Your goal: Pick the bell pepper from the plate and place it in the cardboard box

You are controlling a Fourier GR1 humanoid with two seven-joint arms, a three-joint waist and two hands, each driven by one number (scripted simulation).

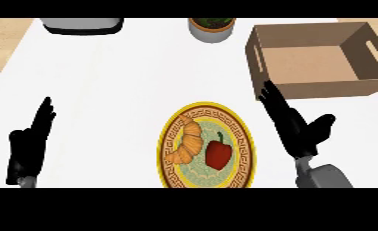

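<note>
Red bell pepper (218, 154) lies at nine o'clock of your black right hand (299, 125).
Fingers straight, apart from thumb, holding nothing; pepper's long axis runs twelve-to-six on yellow-rimmed patterned plate (244, 130).

The white bench (111, 85) carries a plate (244, 136), a cardboard box (310, 60), a grey pot (212, 29) and, at the far edge, perhaps an appliance (81, 25).

No words, numbers, labels or brand marks can be read anywhere in the head view. The cardboard box (314, 60) has plain brown walls with no print on them. The plate (244, 140) carries only a dark key-pattern band round its yellow rim, which is ornament and not lettering.
</note>
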